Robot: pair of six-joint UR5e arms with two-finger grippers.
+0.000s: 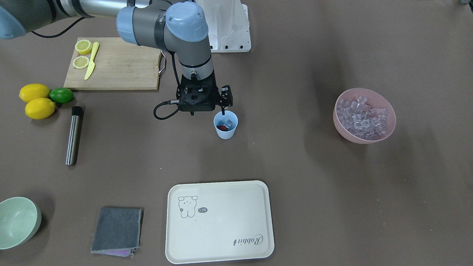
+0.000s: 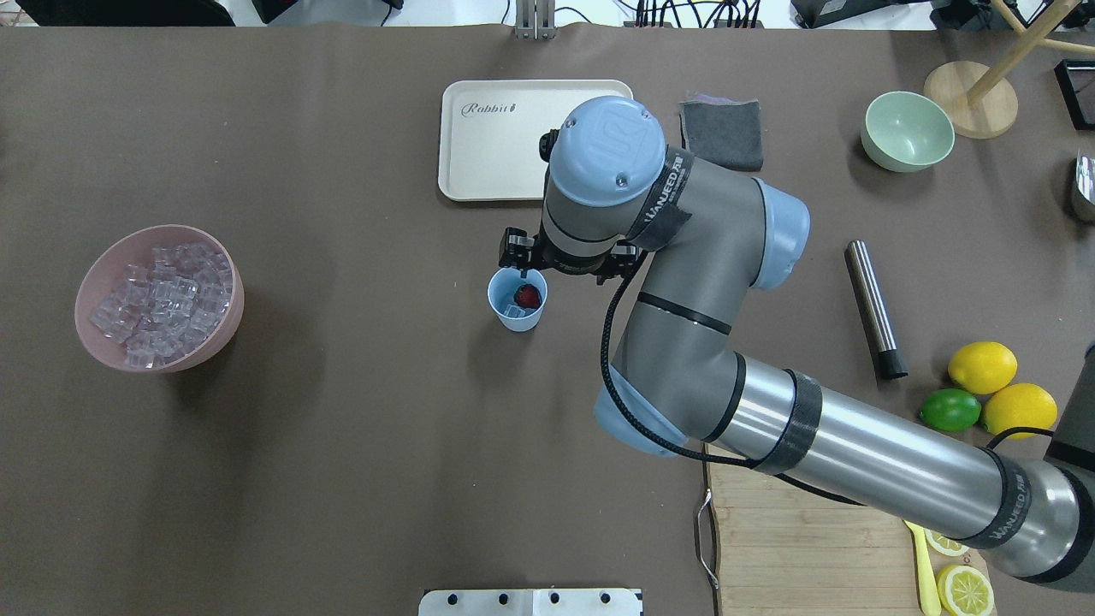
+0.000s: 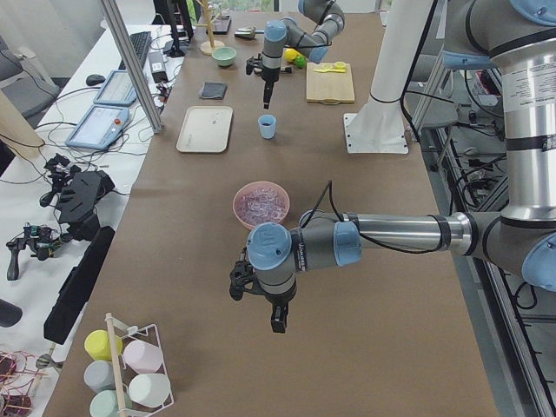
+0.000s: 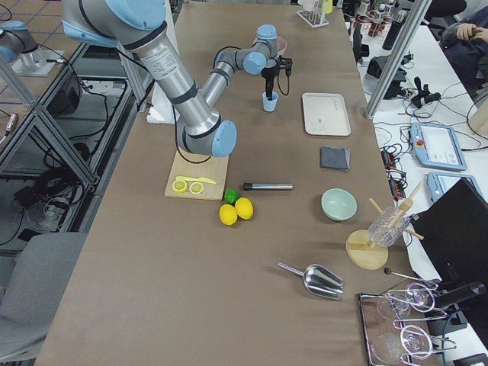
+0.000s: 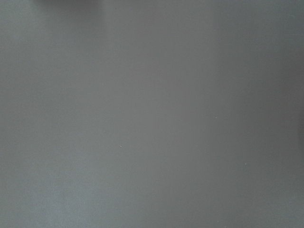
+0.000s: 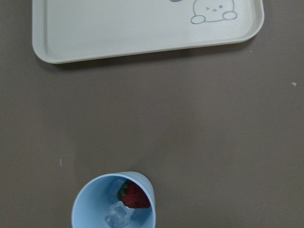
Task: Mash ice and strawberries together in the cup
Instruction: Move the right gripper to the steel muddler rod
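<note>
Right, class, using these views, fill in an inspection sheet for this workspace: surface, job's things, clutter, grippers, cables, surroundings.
Surface: brown table cover, no spills seen.
Job's things: cup upright, holding one strawberry and two ice cubes; more ice heaped in pink bowl.
Clutter: steel cylinder, tray, grey cloth, green bowl, cutting board with lemon slices, two lemons, lime.
Grippers: right gripper just above the cup's rim, open; left gripper over bare table, state unclear.
Cables: black cable loops off the right wrist.
Surroundings: side bench with tablets and loose wires.
</note>
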